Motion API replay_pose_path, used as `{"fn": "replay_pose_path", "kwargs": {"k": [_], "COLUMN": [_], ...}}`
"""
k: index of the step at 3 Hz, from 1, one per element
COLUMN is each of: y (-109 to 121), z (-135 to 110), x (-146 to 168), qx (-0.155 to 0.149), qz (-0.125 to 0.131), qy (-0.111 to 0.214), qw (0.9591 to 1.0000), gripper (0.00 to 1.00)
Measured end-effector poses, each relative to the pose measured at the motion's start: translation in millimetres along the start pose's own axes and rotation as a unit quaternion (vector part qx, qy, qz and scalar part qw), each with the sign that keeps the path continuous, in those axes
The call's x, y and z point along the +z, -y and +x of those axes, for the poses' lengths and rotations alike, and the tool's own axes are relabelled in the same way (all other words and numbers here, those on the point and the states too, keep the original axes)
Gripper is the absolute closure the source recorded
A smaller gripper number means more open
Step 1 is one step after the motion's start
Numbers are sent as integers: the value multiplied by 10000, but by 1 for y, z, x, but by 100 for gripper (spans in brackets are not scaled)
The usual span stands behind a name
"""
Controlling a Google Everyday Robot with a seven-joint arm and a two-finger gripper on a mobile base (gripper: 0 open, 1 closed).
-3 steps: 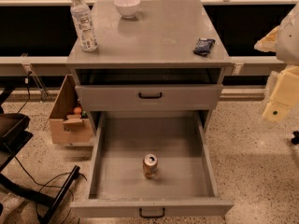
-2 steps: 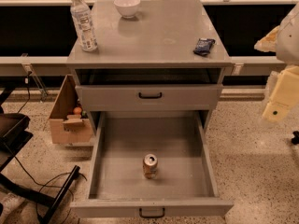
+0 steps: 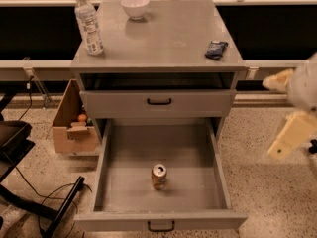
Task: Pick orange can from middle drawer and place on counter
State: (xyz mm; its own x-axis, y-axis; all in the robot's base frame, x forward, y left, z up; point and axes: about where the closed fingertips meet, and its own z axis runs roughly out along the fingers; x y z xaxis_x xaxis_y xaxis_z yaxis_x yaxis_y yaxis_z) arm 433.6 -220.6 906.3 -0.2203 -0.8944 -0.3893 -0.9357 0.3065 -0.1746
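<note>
Bottle (image 3: 89,24) label unreadable (print too small). Orange can (image 3: 159,176) stood upright in the open middle drawer (image 3: 124,152), front-centre of the tray. Grey surface (image 3: 163,38) carried bottle, white bowl (image 3: 134,6) and dark packet (image 3: 216,49). Speckled floor (image 3: 267,192), cardboard box (image 3: 69,128) at left. Tool (image 3: 290,118) hung right of the cabinet, well apart from the can; its grip state couldn't be told.

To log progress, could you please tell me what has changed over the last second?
The gripper, at the right edge of view, has dropped lower. The orange can still stands in the open middle drawer; nothing on the counter moved.
</note>
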Motion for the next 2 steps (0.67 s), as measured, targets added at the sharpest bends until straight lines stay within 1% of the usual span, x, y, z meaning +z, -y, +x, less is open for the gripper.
{"fn": "replay_pose_path", "kwargs": {"k": [1,2], "y": [-25,-40], "z": [27,34], "x": [80,162], "qx": [277,601], "qz": [-367,-519], "qy": [957,2088], "qw": [9944,9747], "gripper": [0,0]}}
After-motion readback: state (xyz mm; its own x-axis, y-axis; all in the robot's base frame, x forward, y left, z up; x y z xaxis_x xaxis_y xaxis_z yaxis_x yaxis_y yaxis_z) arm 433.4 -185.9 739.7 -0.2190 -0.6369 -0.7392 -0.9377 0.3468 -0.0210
